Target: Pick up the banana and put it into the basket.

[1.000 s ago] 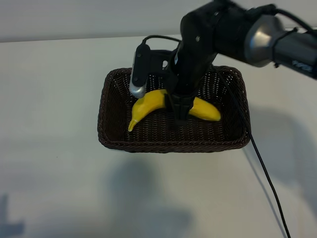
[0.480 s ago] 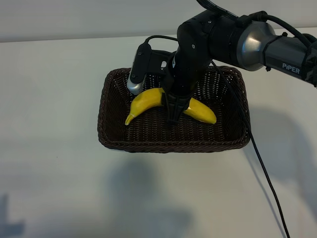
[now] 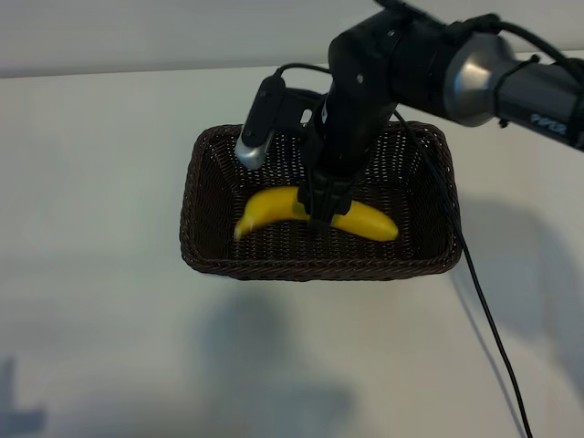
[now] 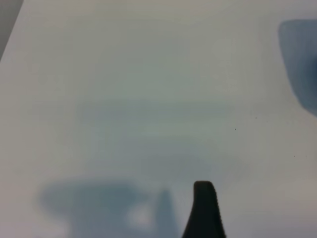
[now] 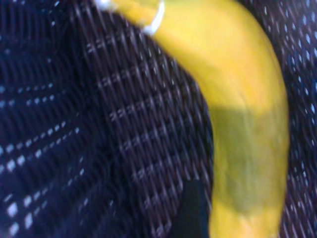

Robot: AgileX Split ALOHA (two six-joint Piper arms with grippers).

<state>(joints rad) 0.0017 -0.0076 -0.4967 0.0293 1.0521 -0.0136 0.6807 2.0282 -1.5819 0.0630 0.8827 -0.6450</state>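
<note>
Banana (image 3: 365, 219) dropped flat in basket (image 3: 196, 242) — right gripper (image 3: 321, 212) released.

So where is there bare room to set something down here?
The table left of the basket and in front of it is bare. Inside the basket it is crowded: the banana spans the floor under the right claw.

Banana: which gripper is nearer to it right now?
Right. The right gripper is down inside the basket, right at the banana. The left gripper is away over bare table, with no banana in its view.
</note>
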